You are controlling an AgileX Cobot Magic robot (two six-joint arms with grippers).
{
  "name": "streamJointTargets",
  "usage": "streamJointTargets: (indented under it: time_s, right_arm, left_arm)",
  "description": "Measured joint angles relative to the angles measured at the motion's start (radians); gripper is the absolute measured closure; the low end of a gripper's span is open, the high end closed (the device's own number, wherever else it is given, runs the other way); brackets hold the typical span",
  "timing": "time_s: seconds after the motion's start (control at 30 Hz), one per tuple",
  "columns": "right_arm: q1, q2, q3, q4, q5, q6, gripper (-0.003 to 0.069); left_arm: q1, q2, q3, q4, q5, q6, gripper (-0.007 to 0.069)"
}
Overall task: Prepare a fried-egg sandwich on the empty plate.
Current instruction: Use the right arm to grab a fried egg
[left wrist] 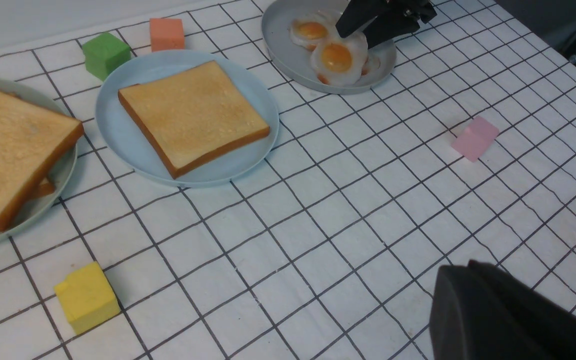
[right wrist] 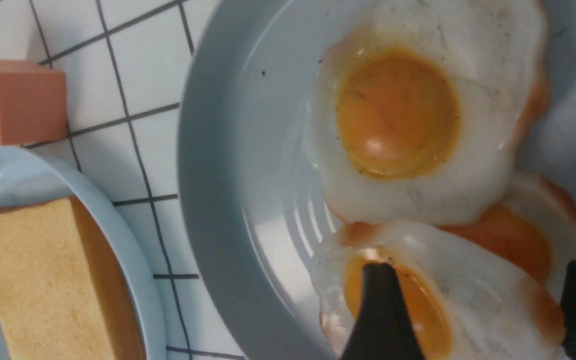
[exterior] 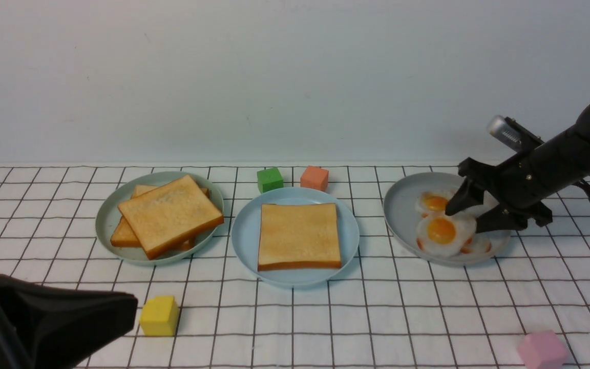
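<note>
So far only one toast slice (exterior: 299, 236) lies on the blue plate (exterior: 246, 241) in the middle of the bench (exterior: 377, 318), and the right gripper (exterior: 466, 218) holds its jaws spread over a fried egg (exterior: 441, 233) on the grey plate (exterior: 400, 210), so the egg and a second slice are not yet added.

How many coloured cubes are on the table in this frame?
4: green cube and salmon cube behind the sky-blue plate, yellow cube front left, pink cube front right. Others may be hidden.
</note>
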Motion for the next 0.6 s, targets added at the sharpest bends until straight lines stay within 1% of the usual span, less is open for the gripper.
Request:
streamJointTargets:
  time_s: [0.1, 0.17, 0.23, 0.37, 0.4, 0.43, 0.53, 0.6]
  right_arm:
    - [0.000, 0.000, -0.001, 0.026, 0.004, -0.024, 0.0207]
    - [0.000, 0.000, -0.001, 0.038, 0.008, -0.045, 0.0244]
    - [0.000, 0.000, -0.002, 0.038, 0.010, -0.052, 0.0284]
    - [0.000, 0.000, -0.002, 0.023, 0.010, -0.062, 0.0399]
    - [0.000, 0.000, -0.002, 0.021, 0.010, -0.062, 0.0404]
    - [0.000, 0.001, -0.002, 0.020, 0.007, -0.063, 0.0435]
    - [0.000, 0.005, -0.002, 0.020, -0.005, -0.063, 0.0452]
    - [0.000, 0.010, -0.002, 0.020, -0.009, -0.063, 0.0438]
  left_arm:
    - [0.000, 0.000, 0.000, -0.006, 0.000, 0.000, 0.0638]
    - [0.000, 0.000, 0.000, -0.014, 0.000, 0.000, 0.0638]
    - [0.000, 0.000, 0.000, -0.022, 0.000, 0.000, 0.0638]
    - [0.000, 0.000, 0.000, -0.036, 0.000, 0.000, 0.0638]
    - [0.000, 0.000, 0.000, -0.035, 0.000, 0.000, 0.0638]
    - [0.000, 0.000, 0.000, -0.038, 0.000, 0.000, 0.0638]
    - [0.000, 0.000, 0.000, -0.044, 0.000, 0.000, 0.0638]
    - [0.000, 0.000, 0.000, -0.053, 0.000, 0.000, 0.0638]
